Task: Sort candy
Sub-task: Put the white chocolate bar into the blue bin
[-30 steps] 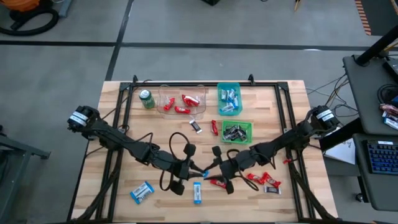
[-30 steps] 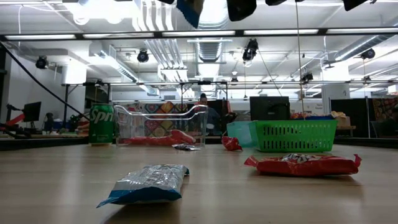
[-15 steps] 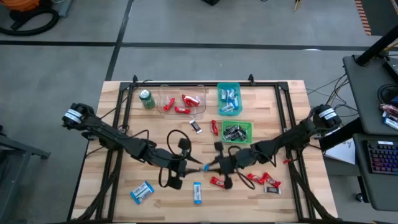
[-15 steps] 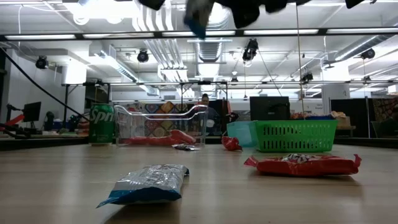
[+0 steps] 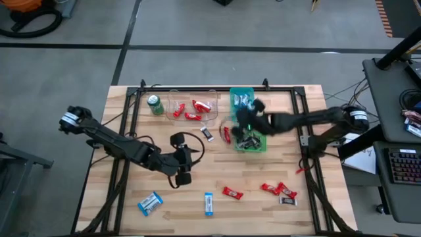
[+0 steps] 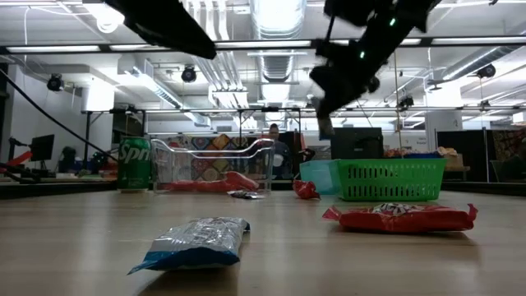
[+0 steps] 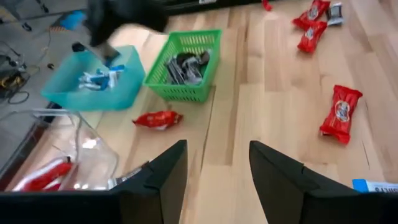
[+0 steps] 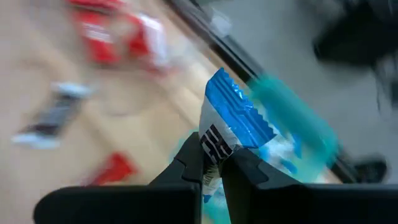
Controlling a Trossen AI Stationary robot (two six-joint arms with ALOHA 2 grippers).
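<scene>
Wooden counter (image 5: 158,131) carrying scattered candy | right fingers (image 8: 211,163) pinching blue-and-white bar (image 8: 231,127) above teal bin (image 5: 242,105) | left fingers (image 7: 214,168) hanging wide.

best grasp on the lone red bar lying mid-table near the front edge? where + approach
Take the red bar across its narrow width at mid-length, coming straight down from above. It lies flat and slightly diagonal on bare wood, with nothing touching it, so turn the tool to span its short axis. The open left tool is nearer; the right tool is shut on a blue-and-white bar by the teal bin.
</scene>
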